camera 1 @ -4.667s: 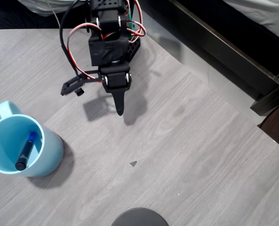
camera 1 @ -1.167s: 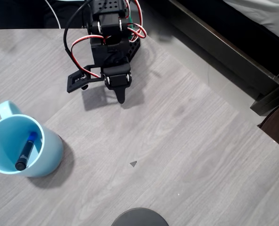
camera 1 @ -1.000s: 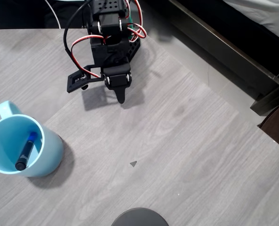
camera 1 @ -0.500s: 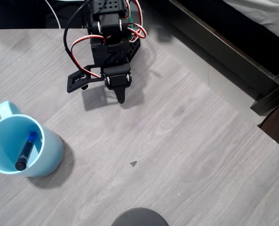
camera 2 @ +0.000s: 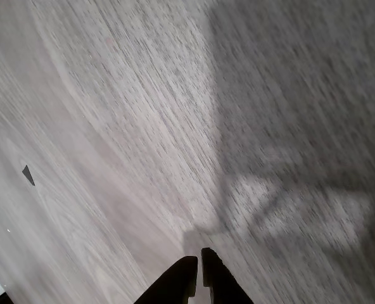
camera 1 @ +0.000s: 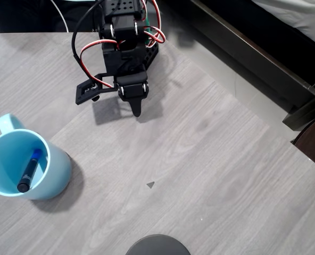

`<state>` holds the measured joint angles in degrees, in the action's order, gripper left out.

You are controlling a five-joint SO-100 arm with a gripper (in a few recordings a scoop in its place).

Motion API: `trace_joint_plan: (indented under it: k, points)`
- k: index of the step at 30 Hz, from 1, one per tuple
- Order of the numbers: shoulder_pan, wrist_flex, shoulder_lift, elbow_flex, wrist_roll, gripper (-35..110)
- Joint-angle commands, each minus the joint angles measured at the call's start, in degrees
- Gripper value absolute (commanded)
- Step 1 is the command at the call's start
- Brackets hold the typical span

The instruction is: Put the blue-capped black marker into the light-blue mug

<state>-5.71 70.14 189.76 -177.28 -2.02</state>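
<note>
One light-blue mug (camera 1: pixel 24 166) stands at the left edge of the grey wood-grain desk (camera 1: pixel 210 175) in the overhead view, its loop handle turned toward the far left corner. Inside it lies the blue-capped black marker (camera 1: pixel 29 170), leaning against the wall with the blue cap down and the black end uppermost at the near side of the bowl.

The black arm with red and white wires sits by the far edge of the desk, well apart from the mug. Its pincer (camera 1: pixel 137 110) points down toward the bare desk top, and in the wrist view the pincer (camera 2: pixel 197 269) shows its two dark tips pressed close together with only a thin slit between them and nothing gripped.

A small dark triangular mark (camera 1: pixel 150 184) lies on the desk near the middle, and it appears also at the left in the wrist view. A dark round object (camera 1: pixel 157 245) pokes in at the near edge.
</note>
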Motion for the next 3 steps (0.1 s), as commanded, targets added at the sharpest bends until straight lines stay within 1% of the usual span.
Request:
trace_joint_plan:
  k: [1,3]
  points:
    - [0.09,0.70,1.49,-0.18,0.26,0]
    - [0.09,0.70,1.49,-0.18,0.26,0]
